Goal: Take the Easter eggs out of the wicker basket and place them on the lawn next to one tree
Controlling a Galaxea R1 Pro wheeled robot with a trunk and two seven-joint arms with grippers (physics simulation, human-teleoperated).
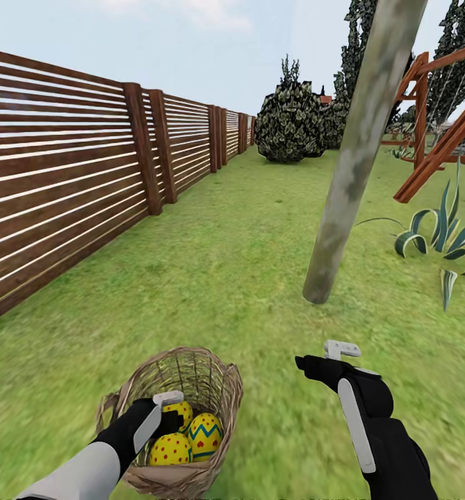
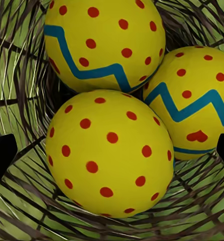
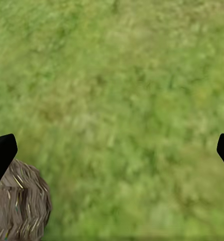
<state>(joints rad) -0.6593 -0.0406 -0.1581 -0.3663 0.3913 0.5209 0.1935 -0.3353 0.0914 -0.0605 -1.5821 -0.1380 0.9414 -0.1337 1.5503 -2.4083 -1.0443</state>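
At the bottom left of the head view, the left gripper [image 1: 164,410] reaches down into the wicker basket [image 1: 222,389], its fingers spread wide on either side of the eggs so that one can be picked out. All three eggs are in the basket, huddled against one another: the nearest egg [image 2: 110,153] lies centred between the dark fingertips at the edges of the left wrist view, with a second egg [image 2: 104,42] and a third egg [image 2: 195,103] touching it behind. None is gripped yet, so the task appears to be at its first pick.

At the bottom right, the right gripper [image 1: 329,361] hangs over bare lawn [image 1: 260,417], spread and empty, likely kept aside until needed.

Beyond it, in the middle right, a leaning grey-green tree trunk [image 1: 350,167] meets the grass near the basket, a handy drop spot. A striped-leaf plant [image 1: 444,239] sits at the right edge, and a slatted wooden fence [image 1: 65,173] runs along the left.
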